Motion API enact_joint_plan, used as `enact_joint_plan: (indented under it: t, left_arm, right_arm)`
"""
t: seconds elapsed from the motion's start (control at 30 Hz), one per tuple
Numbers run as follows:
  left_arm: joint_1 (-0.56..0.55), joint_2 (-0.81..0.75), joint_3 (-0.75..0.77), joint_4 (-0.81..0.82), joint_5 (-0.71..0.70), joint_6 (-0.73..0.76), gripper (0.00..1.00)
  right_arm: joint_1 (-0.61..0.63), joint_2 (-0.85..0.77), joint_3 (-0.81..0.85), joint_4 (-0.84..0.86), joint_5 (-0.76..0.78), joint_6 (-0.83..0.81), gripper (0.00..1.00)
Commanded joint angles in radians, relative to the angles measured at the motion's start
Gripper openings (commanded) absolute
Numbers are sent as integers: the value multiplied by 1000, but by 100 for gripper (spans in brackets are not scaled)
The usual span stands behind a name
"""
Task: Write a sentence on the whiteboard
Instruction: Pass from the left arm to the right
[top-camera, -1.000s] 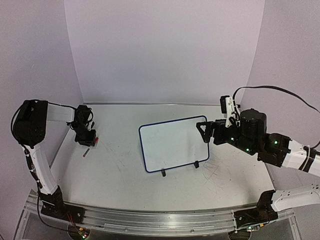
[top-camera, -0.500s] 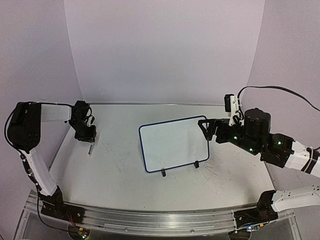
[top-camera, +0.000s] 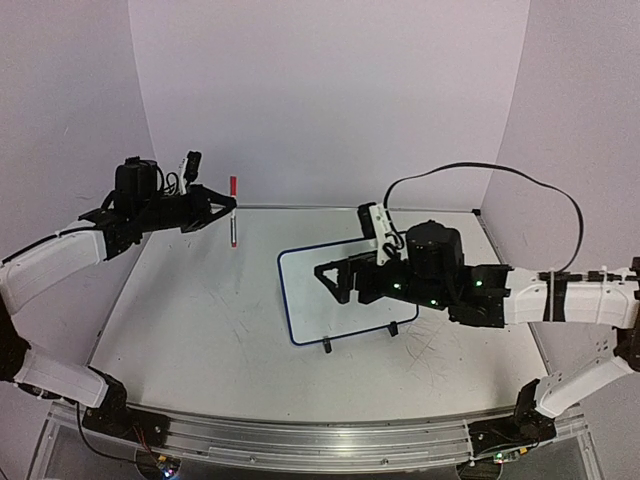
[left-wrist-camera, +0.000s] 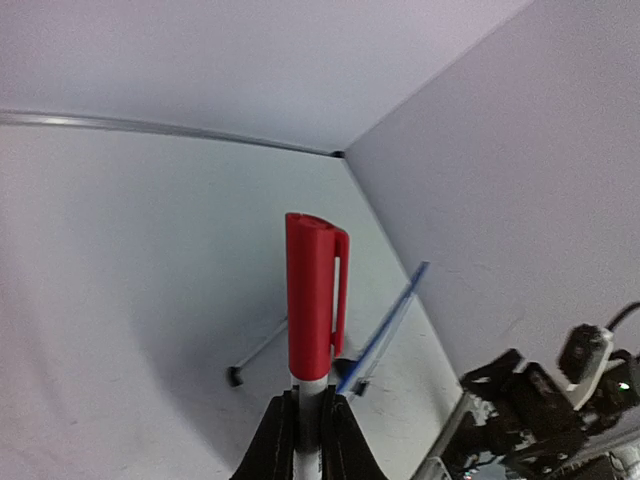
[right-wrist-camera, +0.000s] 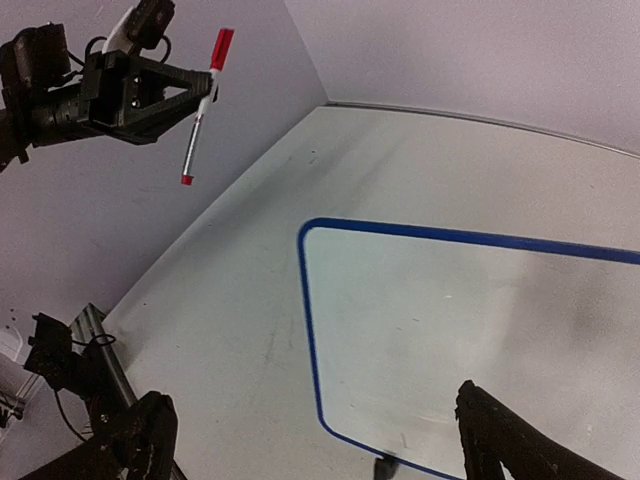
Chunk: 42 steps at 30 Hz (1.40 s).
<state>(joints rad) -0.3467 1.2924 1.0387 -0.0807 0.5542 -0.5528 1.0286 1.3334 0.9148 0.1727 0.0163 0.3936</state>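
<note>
Holding marker (top-camera: 233, 215) aloft, left fingers (left-wrist-camera: 275, 440) clamped; right fingers (right-wrist-camera: 135, 440) apart above whiteboard (top-camera: 310, 300) left edge.

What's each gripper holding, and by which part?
The left gripper pinches the red-capped marker on its barrel below the cap; the right gripper is open, holding nothing.

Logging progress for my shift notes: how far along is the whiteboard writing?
Done: the left gripper is shut on the red marker, held off the table. In hand: right gripper hovers open over the whiteboard. Left: cap is on, board blank; uncapping and the whole sentence remain.
</note>
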Motion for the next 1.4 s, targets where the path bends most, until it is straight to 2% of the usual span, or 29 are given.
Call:
enact_joint_plan:
  t: [0.0,0.1,0.17,0.4,0.6,0.73,1.0,1.17,1.27,1.3,1.37]
  left_arm:
    - [-100,-45,-102,398,14,-212,0]
    - [-142,-56,-144,527,-26,-297,0]
    - [-164,-54,-167,604,-37,-348,0]
    - [-235,-36,-178,690,-65,-400,0]
    - [-256,-37,-208,734,-73,-429,0]
    - [-262,-43,-223,755,-82,-438,0]
    - [-268,-34,-230,784,-83,-446,0]
    - [-272,-37,-238,797,-88,-453,0]
    - [-271,-36,-237,799,-88,-448,1]
    - [-271,-36,-238,799,-86,-443,7]
    - [-271,-40,-249,798,-87,-431,37]
  right_arm:
    - [44,116,100,279,-79,33,97]
    - [46,181,98,461,-71,104,97]
    - [45,226,135,520,-99,108,94]
    - [44,375,300,550,-126,108,84]
    - [38,430,362,550,-72,127,63]
    - [35,466,402,547,-88,124,43]
    - [25,495,441,547,-119,136,34]
    - [15,512,453,547,-135,162,14]
    - [7,513,455,547,-153,166,6]
    - [4,506,447,547,-156,164,3]
    - [-3,481,415,547,-165,154,0]
